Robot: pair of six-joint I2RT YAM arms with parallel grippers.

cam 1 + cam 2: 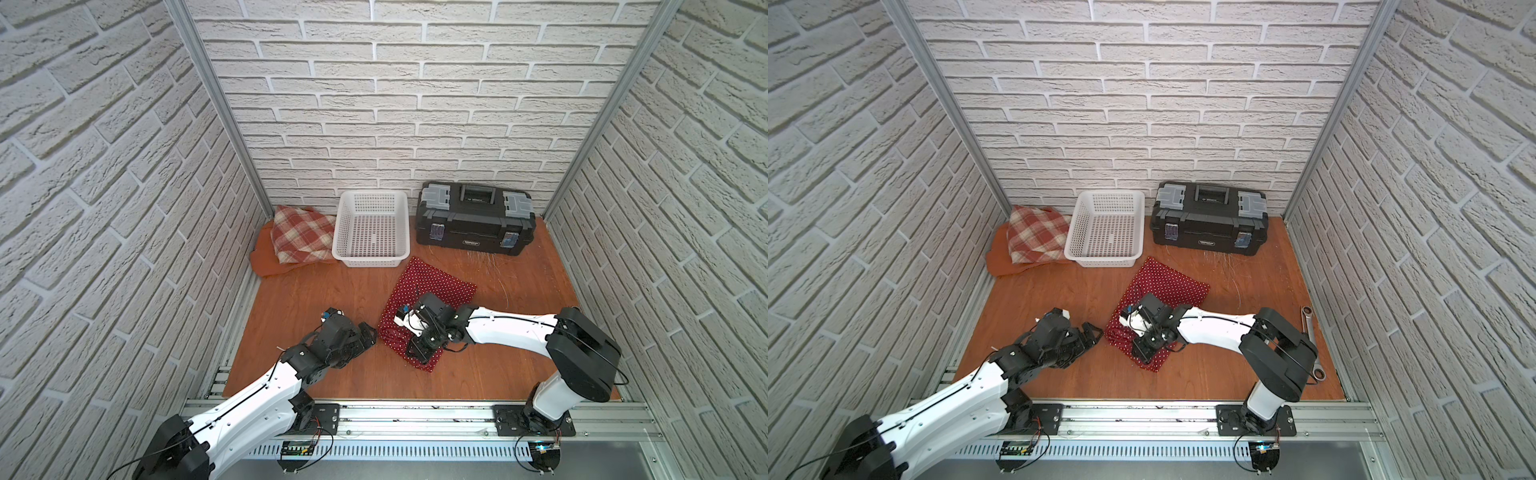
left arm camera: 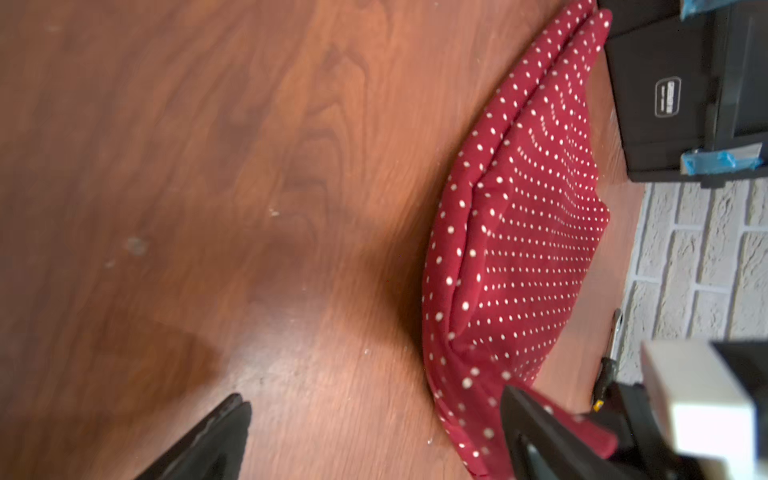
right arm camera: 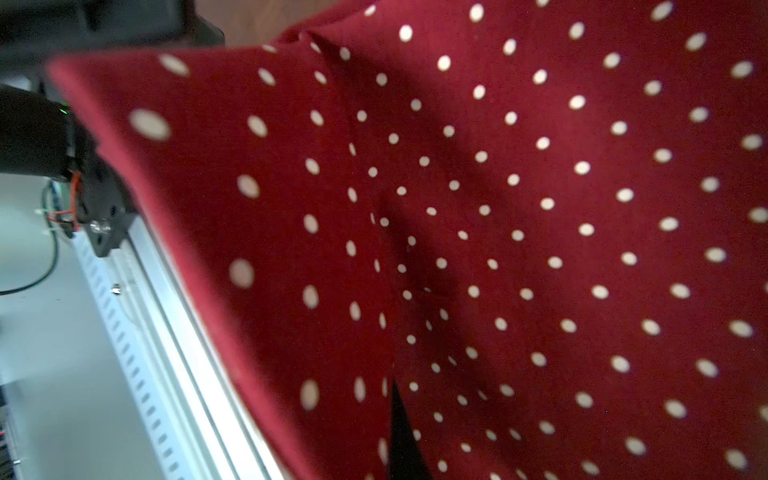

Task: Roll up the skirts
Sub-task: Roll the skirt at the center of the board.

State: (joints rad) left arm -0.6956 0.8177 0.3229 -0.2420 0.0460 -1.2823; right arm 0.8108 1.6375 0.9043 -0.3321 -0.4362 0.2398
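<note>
Three skirts: all lie on the wooden tabletop (image 1: 324, 291).
Landmark: the white mesh basket (image 1: 372, 261), at the back wall.
Nearest skirt: the polka-dot skirt (image 1: 440, 286), just in front of the basket, folded over, its near end bunched.
Top of pile: the plaid skirt (image 1: 301, 239), touching the basket's left side, lying on the rust-orange skirt (image 1: 266, 262).
Bottom of pile: the rust-orange skirt, left of the basket, showing past the plaid skirt.
Other item: the black toolbox (image 1: 473, 224), right of the basket, lid closed.
Right arm: the right gripper (image 1: 417, 352) is in front of the basket, jaws pressed together, pinching the polka-dot skirt's near end.
Left arm: the left gripper (image 1: 370, 332) is in front-left of the basket, at the polka-dot skirt's edge, jaws spread wide, gripping nothing.
</note>
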